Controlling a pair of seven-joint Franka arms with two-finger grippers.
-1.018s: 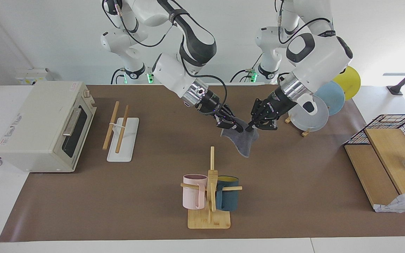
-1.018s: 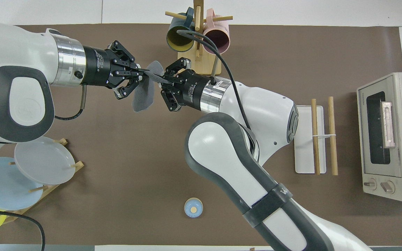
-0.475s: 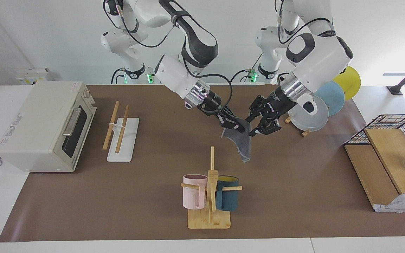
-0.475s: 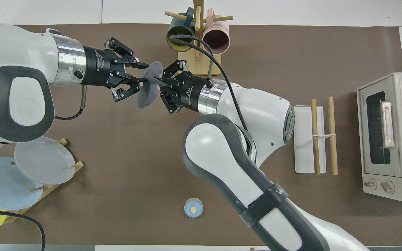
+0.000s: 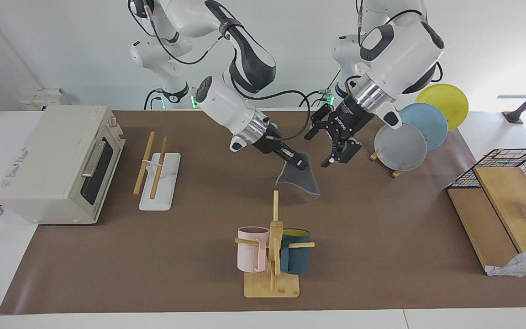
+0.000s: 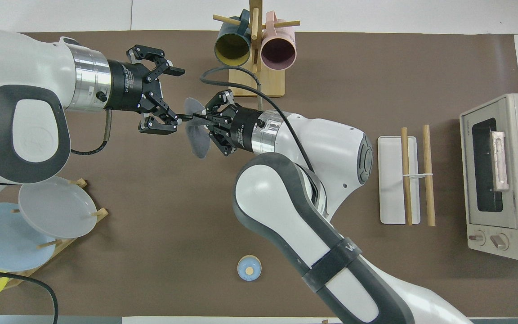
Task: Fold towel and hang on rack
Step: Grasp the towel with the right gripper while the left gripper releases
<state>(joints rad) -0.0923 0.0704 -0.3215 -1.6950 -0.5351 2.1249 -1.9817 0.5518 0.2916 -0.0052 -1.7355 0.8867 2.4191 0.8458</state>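
Observation:
The towel (image 5: 300,180), dark grey face showing, hangs in the air from my right gripper (image 5: 300,163), which is shut on its upper edge over the middle of the table. It also shows in the overhead view (image 6: 198,139), below the right gripper (image 6: 196,118). My left gripper (image 5: 324,148) is open wide beside the towel, apart from it, toward the left arm's end; in the overhead view (image 6: 176,100) its jaws stand spread. The rack (image 5: 153,167), two wooden rods on a white base, stands next to the toaster oven, also seen from overhead (image 6: 414,175).
A mug tree (image 5: 272,246) with a pink and a dark teal mug stands farther from the robots than the towel. A plate stand (image 5: 400,146) is beside the left arm. A toaster oven (image 5: 57,162), a wire basket with wooden boards (image 5: 500,192) and a small blue disc (image 6: 249,267) are present.
My left gripper has opened, let go of the towel and drawn back upward. The towel now hangs from the right gripper alone, which has moved slightly toward the right arm's end.

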